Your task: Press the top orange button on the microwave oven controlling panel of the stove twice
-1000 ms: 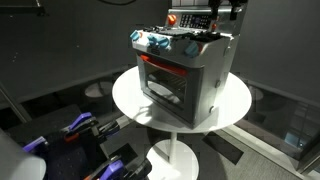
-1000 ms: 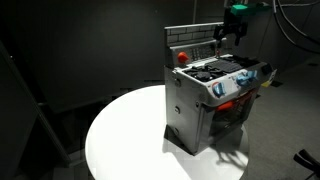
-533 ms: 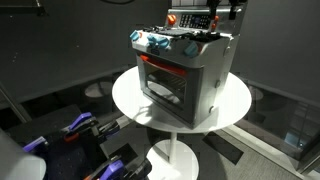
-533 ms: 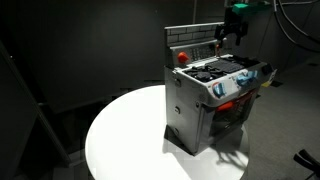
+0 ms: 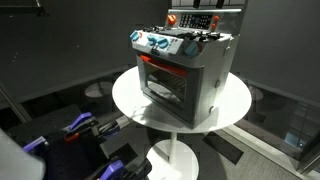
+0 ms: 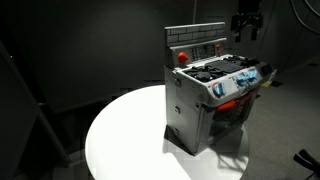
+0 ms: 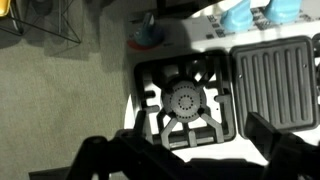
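The silver-grey stove (image 5: 185, 75) (image 6: 210, 95) stands on a round white table (image 5: 130, 100) (image 6: 130, 135). Its dark controlling panel (image 5: 197, 20) stands upright along the back edge, with a red-orange mark at one end. In an exterior view the panel's backboard (image 6: 197, 42) has a red button (image 6: 181, 57) at its foot. My gripper (image 6: 247, 22) hangs in the air beside and above the panel's end, touching nothing. In the wrist view the gripper (image 7: 185, 160) is open and empty over a burner (image 7: 185, 100), its dark fingers (image 7: 275, 140) wide apart.
Blue-white knobs (image 5: 160, 43) (image 7: 240, 15) line the stove's front edge above the lit oven window (image 5: 165, 80). A ribbed griddle (image 7: 272, 80) lies beside the burner. The surroundings are dark, with floor clutter (image 5: 80, 130) below the table.
My gripper has drawn back from the panel, moving up and sideways past the stove's end. It is still in the frame of the exterior view that showed it over the panel.
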